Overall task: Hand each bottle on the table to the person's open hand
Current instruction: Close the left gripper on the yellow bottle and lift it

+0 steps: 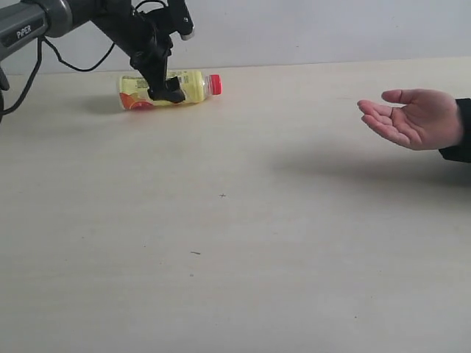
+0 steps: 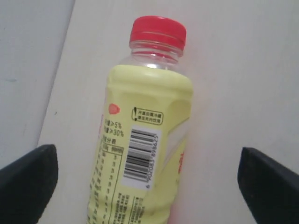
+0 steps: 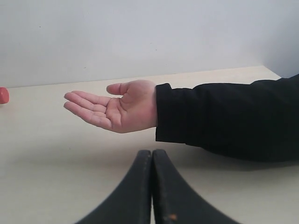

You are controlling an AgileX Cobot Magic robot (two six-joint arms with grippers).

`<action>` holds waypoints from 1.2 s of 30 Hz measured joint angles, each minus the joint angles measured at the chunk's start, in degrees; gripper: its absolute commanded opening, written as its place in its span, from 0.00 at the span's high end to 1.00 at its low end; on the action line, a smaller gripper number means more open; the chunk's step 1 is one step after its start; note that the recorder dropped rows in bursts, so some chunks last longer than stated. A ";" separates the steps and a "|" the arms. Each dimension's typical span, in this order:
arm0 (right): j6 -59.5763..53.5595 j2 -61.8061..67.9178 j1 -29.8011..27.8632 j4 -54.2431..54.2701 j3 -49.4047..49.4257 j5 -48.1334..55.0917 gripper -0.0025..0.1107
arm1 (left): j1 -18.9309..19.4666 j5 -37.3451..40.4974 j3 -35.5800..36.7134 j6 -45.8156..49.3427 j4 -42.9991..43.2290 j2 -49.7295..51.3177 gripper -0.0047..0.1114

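Only one bottle shows: the yellow bottle (image 1: pixel 188 87) with a red cap (image 1: pixel 215 83) lies on its side at the far left of the pale table (image 1: pixel 235 279). My left gripper (image 1: pixel 166 91) hangs over its middle, open. In the left wrist view the yellow bottle (image 2: pixel 142 140) lies between the two spread fingers (image 2: pixel 29 179), which stand apart from its sides around my left gripper (image 2: pixel 147 161). The person's open hand (image 1: pixel 408 118) waits palm up at the right. My right gripper (image 3: pixel 152 153) is shut on nothing, high before the hand (image 3: pixel 117 109). The other bottles are out of view.
A black sleeve (image 3: pixel 224 116) runs from the hand off the right side. A pale wall (image 1: pixel 331 29) stands behind the table's far edge. The bottle's red cap (image 3: pixel 3 95) peeks in at the right wrist view's border.
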 measured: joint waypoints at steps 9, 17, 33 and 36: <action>0.00 0.00 0.00 0.00 0.00 0.00 0.98 | 0.00 -3.43 -0.13 0.23 5.44 2.63 0.05; 0.00 0.00 0.00 0.00 0.00 0.00 0.98 | -0.64 -4.56 -0.26 0.31 9.58 4.51 0.06; 0.00 0.00 0.00 0.00 0.00 0.00 0.98 | -1.23 -4.53 -0.26 0.31 9.86 4.72 0.53; 0.00 0.00 0.00 0.00 0.00 0.00 0.98 | -1.23 -4.41 -0.26 0.31 9.95 4.72 0.81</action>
